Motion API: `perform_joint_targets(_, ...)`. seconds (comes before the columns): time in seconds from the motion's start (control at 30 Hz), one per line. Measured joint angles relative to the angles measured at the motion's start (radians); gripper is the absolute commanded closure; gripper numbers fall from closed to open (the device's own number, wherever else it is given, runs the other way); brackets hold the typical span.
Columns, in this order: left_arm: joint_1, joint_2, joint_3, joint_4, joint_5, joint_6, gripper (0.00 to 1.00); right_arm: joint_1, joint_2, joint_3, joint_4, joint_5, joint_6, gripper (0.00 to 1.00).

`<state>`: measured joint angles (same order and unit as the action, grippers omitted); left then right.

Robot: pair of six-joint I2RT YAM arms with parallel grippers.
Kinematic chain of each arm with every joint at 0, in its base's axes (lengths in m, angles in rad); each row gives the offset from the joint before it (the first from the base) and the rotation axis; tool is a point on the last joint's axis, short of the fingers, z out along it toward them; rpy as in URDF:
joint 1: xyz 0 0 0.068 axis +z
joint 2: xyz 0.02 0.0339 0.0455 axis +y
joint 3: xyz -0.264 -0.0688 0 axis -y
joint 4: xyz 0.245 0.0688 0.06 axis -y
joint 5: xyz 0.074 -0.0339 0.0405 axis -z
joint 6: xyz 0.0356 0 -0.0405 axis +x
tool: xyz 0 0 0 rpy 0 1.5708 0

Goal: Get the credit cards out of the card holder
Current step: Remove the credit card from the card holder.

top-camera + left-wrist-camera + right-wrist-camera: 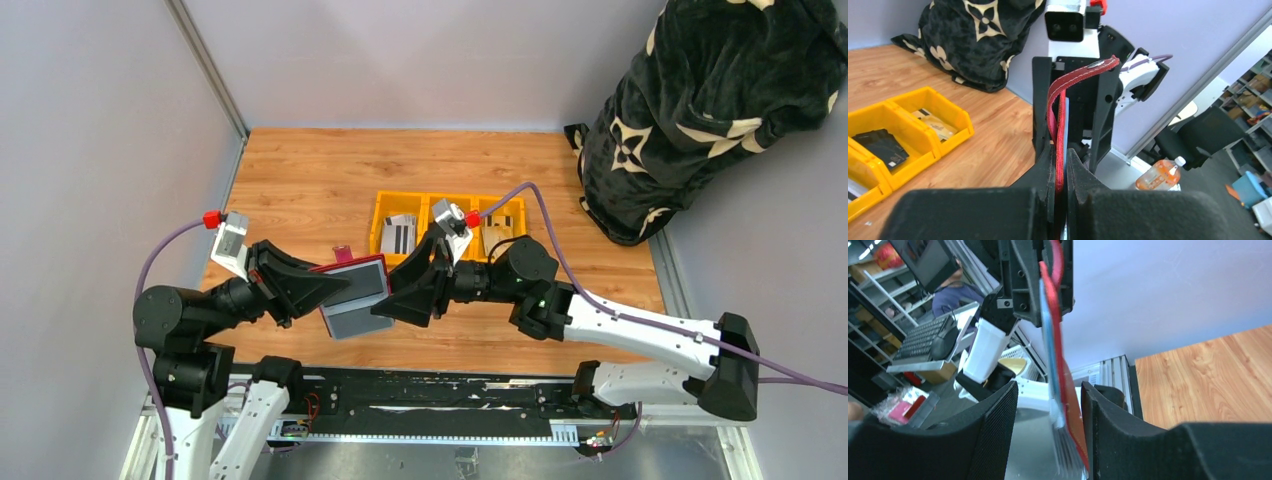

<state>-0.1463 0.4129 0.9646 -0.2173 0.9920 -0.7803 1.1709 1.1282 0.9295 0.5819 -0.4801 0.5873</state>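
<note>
Brown wood makes up the surface (300, 180), with grey walls around it. On the left, the left tool (1060, 170) is squeezed tight on the edge of the card holder (355, 295). The holder is dark red and hangs in the air between the two arms, above the surface. Its pale blue sleeves (1050, 355) face up and to the front. The snap tab (1098, 65) sticks out at the far end.

The right tool (1048, 415) has its two fingers wide apart. The holder's other edge sits between them, but they do not pinch it.

I think the holder is light, thin and soft, so it will bend and flop if only one side is held. The sleeves look floppy and smooth. A card is stiff, flat and slippery, so pinch the bit that pokes out of a sleeve and pull straight. I cannot tell if any cards are left inside.

Further right, the yellow bin (450, 197) holds a striped card (398, 237) and a tan card (497, 235). No words on them can be read. The black blanket (700, 110) has cream star shapes, but no name I can read.
</note>
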Motion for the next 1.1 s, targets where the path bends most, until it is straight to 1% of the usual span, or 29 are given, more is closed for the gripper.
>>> perform_joint_targets(0.03,0.000,0.000,-0.002,0.013,-0.008,-0.019,1.00,0.000,0.005,-0.011,0.037,0.013,0.014,0.55)
perform_joint_targets(0.13,0.000,-0.011,-0.006,0.034,-0.023,-0.063,1.00,0.000,0.026,-0.041,0.132,0.048,0.066,0.78)
perform_joint_targets(0.17,0.000,-0.016,-0.006,0.035,-0.029,-0.071,1.00,0.000,0.039,-0.043,0.161,0.058,0.094,0.87)
perform_joint_targets(0.23,0.000,-0.026,-0.008,0.034,-0.042,-0.073,0.99,0.000,0.054,-0.043,0.195,0.056,0.118,0.99)
perform_joint_targets(0.27,0.000,-0.032,-0.010,0.027,-0.054,-0.069,0.94,-0.001,0.056,-0.043,0.202,0.050,0.134,1.00)
perform_joint_targets(0.37,0.000,-0.041,-0.010,-0.003,-0.069,-0.047,0.72,-0.012,0.056,-0.031,0.170,0.016,0.150,1.00)
perform_joint_targets(0.43,0.000,-0.045,-0.010,-0.040,-0.069,-0.016,0.63,-0.022,0.056,0.017,0.059,-0.013,0.127,1.00)
perform_joint_targets(0.47,0.000,-0.045,-0.010,-0.058,-0.063,-0.005,0.61,-0.023,0.056,0.058,-0.029,-0.027,0.107,1.00)
perform_joint_targets(0.57,0.000,-0.040,-0.010,-0.093,-0.033,0.024,0.60,-0.028,0.060,0.163,-0.238,-0.075,0.026,1.00)
perform_joint_targets(0.73,0.000,-0.026,-0.011,-0.120,0.048,0.063,0.65,-0.029,0.085,0.302,-0.576,-0.167,-0.135,1.00)
perform_joint_targets(0.8,0.000,-0.017,-0.011,-0.132,0.080,0.083,0.69,-0.029,0.107,0.341,-0.676,-0.194,-0.185,1.00)
perform_joint_targets(0.9,0.000,-0.009,-0.011,-0.170,0.128,0.130,0.71,-0.029,0.152,0.415,-0.802,-0.227,-0.249,1.00)
perform_joint_targets(0.97,0.000,-0.008,-0.017,-0.188,0.155,0.154,0.70,-0.029,0.184,0.476,-0.880,-0.245,-0.286,1.00)
perform_joint_targets(1.1,0.000,-0.015,-0.047,-0.209,0.200,0.187,0.67,-0.029,0.240,0.577,-0.979,-0.274,-0.337,1.00)
